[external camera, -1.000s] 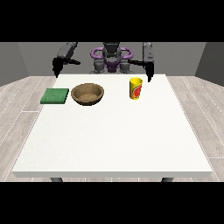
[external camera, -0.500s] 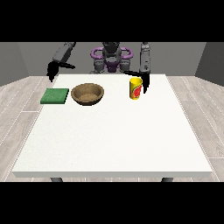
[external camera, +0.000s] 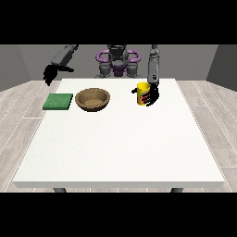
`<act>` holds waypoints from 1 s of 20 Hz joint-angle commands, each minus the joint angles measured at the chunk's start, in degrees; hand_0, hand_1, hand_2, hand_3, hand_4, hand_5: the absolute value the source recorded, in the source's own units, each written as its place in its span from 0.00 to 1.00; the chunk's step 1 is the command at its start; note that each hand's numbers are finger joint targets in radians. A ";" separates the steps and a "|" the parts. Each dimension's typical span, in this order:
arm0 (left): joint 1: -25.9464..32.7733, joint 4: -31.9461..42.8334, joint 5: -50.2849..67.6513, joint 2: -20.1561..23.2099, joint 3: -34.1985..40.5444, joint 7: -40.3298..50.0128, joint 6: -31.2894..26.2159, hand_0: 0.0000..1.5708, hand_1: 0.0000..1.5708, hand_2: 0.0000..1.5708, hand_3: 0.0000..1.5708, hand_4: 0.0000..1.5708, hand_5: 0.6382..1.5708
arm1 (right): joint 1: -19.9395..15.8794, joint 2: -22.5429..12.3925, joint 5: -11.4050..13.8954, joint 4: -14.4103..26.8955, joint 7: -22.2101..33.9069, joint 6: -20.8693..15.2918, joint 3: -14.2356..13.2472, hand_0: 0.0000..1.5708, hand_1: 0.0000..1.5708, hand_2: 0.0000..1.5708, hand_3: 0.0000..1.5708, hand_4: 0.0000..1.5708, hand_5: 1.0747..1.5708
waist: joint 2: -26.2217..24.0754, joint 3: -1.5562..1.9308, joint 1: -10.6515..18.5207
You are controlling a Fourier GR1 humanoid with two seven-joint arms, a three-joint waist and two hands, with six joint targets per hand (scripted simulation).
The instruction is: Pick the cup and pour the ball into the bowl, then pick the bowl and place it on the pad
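Hand at the view's right point(external camera: 152, 96) curled round yellow cup point(external camera: 142, 94) on counter point(external camera: 120, 148), other hand point(external camera: 49, 74) raised, fingers unclear, bowl point(external camera: 92, 99) beside green pad point(external camera: 58, 101).

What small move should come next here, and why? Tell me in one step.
Probably close the hand at the view's right round the yellow cup and lift it a little. That hand is already against the cup's side, the cup stands upright on the table, and the brown bowl beside it is the pouring target. The other hand hangs above the table's far corner near the green pad.
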 commanded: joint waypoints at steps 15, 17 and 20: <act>-2.40 -0.55 -21.52 -2.93 -14.45 18.18 17.72 0.88 0.88 1.00 1.00 0.65 0.96 | 3.41 -9.41 -1.22 19.43 -4.00 7.00 -7.08 0.00 0.00 0.05 0.00 0.00 0.98 | -14.21 0.15 6.49; -5.74 -0.64 -25.11 -1.21 -16.08 24.52 17.24 0.87 0.87 1.00 1.00 0.67 0.99 | 4.74 -9.45 -0.41 20.26 -3.76 6.58 -6.71 0.00 0.00 0.07 0.00 0.00 0.98 | -16.93 0.16 6.43; -6.22 -0.79 -33.43 -5.56 -22.67 32.59 19.77 0.88 0.88 1.00 1.00 0.73 1.00 | 4.05 -11.67 -0.01 23.72 -3.11 6.45 -7.59 0.00 0.00 0.00 0.00 0.00 0.98 | -19.32 0.19 10.28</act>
